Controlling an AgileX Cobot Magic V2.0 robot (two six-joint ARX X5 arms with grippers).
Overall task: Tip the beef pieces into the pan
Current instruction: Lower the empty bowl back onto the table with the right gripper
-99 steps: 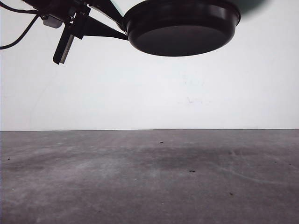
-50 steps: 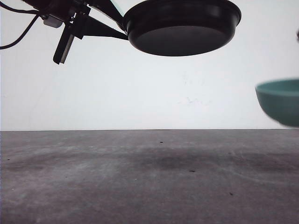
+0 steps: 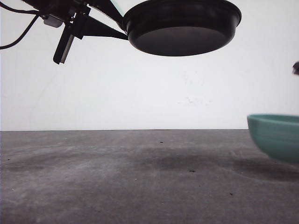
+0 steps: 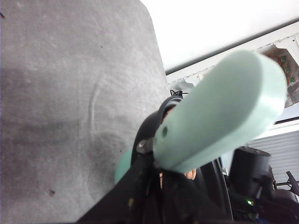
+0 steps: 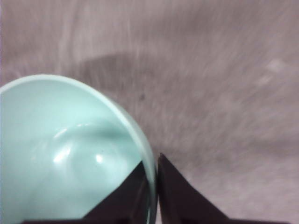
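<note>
The pan (image 3: 181, 29) hangs high over the tabletop (image 3: 140, 177), seen from below, so its contents are hidden in the front view. In the left wrist view the left pincer (image 4: 156, 184) is clenched on the mint-green handle (image 4: 219, 112); a sliver of beef pieces (image 4: 189, 174) peeks behind it. The teal bowl (image 3: 275, 135), cut off at the right edge, sits lower than half a second ago. The right pincer (image 5: 152, 182) grips its rim.

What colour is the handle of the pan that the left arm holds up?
Mint green: the pan's handle shows best in the left wrist view.
</note>
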